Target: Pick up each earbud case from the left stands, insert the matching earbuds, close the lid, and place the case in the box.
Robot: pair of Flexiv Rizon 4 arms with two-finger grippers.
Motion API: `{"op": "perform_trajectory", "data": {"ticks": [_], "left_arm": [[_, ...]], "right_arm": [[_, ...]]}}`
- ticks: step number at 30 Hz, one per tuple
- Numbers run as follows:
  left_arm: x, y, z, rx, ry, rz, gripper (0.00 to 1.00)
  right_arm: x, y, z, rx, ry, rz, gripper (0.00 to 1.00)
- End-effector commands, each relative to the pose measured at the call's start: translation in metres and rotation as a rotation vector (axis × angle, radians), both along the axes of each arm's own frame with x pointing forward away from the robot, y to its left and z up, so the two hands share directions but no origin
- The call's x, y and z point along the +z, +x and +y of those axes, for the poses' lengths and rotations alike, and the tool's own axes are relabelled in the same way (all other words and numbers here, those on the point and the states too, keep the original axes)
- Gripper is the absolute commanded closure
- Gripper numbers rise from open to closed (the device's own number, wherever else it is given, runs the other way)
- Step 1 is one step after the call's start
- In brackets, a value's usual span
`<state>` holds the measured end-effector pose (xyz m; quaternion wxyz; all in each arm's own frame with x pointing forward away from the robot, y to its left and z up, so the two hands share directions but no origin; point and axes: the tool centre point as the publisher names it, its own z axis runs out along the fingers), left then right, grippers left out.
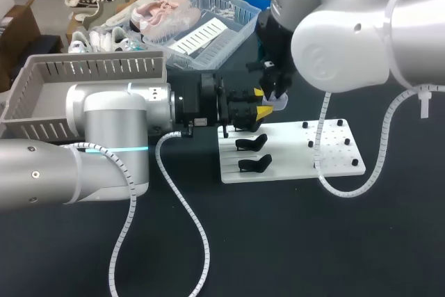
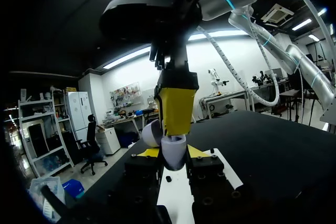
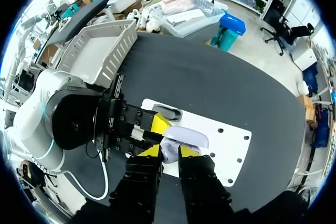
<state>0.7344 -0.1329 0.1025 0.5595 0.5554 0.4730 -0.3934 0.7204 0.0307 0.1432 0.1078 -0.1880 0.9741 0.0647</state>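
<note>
A small white earbud case [image 1: 281, 103] hangs above the back left corner of the white board [image 1: 334, 161]. My left gripper [image 1: 261, 102] reaches in level from the left and is shut on the case body [image 2: 172, 149], whose lid [image 2: 151, 132] stands open. My right gripper [image 1: 277, 94] comes down from above, and one of its yellow fingers [image 2: 177, 109] meets the case. In the right wrist view my right gripper [image 3: 169, 152] is shut on a small white earbud [image 3: 169, 153] at the case's mouth, beside the lid [image 3: 187, 136]. The left arm's yellow fingertip [image 3: 160, 123] shows just ahead.
Three black stands [image 1: 252, 144] [image 1: 255, 165] sit on the board's left part, with small black pegs [image 1: 339, 141] on its right part. The grey slatted box [image 1: 83, 69] stands at the table's back left, behind my left arm. A white cable [image 1: 348, 189] loops over the board's front edge.
</note>
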Motion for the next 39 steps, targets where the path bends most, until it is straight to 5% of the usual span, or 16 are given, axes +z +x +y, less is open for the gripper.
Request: {"op": "perform_trajectory", "data": {"ticks": [1, 14, 39], "left_arm": [[0.0, 0.0, -0.001, 0.002, -0.001, -0.001, 1.0], [0.0, 0.0, -0.001, 0.002, -0.001, -0.001, 1.0], [0.0, 0.0, -0.001, 0.002, -0.001, -0.001, 1.0]], "right_arm": [[0.0, 0.0, -0.001, 0.001, 0.003, -0.001, 0.93], [0.0, -0.002, -0.001, 0.008, 0.017, -0.003, 0.69], [0.012, -0.008, -0.005, -0.003, 0.029, -0.03, 0.71]]}}
